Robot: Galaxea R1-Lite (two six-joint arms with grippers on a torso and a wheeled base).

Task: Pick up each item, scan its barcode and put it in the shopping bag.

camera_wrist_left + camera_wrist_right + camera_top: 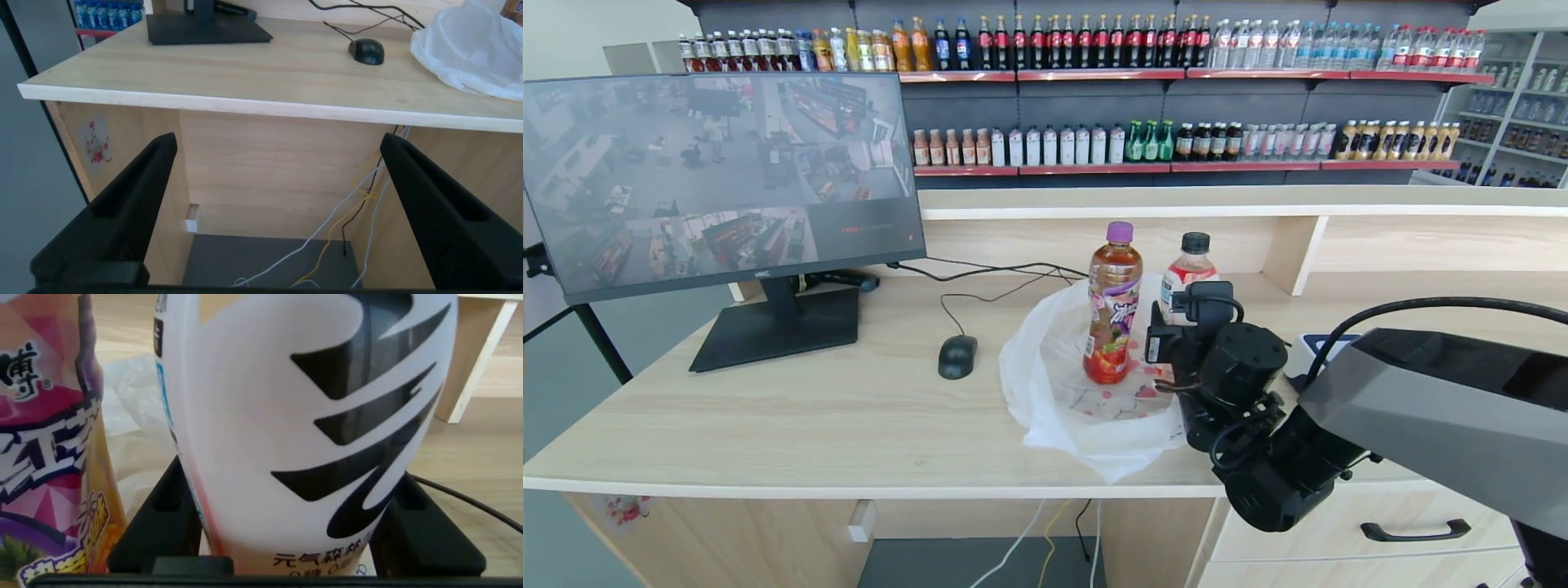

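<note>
I have the right arm [1339, 408] coming in from the lower right of the head view, and its jaws sit at the black-capped bottle [1188, 273] just right of centre. In the right wrist view the two black jaws press against either side of that bottle's white, black-striped body, so I read them as closed on it. The bottle stands upright, long axis vertical, cap pointing up. The arm hides its base, so I cannot tell whether it rests on the counter [809, 408] or is lifted off it.

Just beside it, toward the middle of the head view, the purple-capped bottle [1112, 314] also stands upright, cap up, with reddish drink inside and a colourful label. It stands on the crumpled white bag [1045, 359], which spreads over the counter at centre and reaches to the near edge. I cannot tell whether the bottle is inside the bag or only on top of it.

In the left wrist view the left jaws are spread wide apart with nothing between them, held low in front of the counter's near edge, below the top.

A black mouse [957, 356] lies left of the bag, and a monitor [719, 175] fills the upper left. Shelves of drinks [1176, 73] run across the top.
</note>
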